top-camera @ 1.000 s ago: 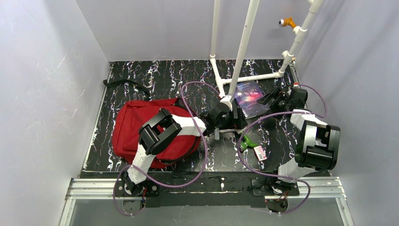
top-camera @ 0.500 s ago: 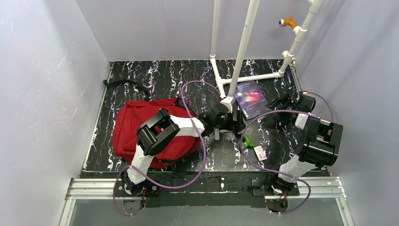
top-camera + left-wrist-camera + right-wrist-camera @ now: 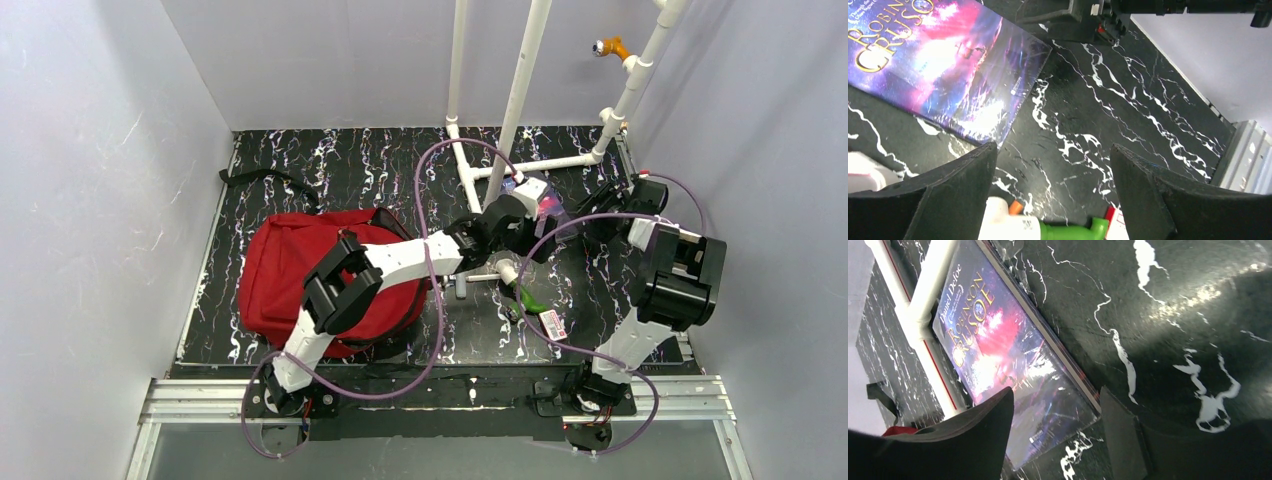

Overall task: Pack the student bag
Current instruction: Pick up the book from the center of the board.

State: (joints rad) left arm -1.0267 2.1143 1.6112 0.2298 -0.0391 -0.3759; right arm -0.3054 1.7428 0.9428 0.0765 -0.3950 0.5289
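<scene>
There is one red student bag [image 3: 280, 280] at the left. One book [image 3: 998, 355] lies at the back, right of centre. Nearer than the book are one white bottle with a green top [image 3: 1013, 226] and one small tag [image 3: 553, 324]. One black strap [image 3: 262, 178] lies at the far left.

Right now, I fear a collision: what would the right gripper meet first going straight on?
Most likely the book, whose corner lies between the open jaws of the right gripper; depth is unclear.
</scene>
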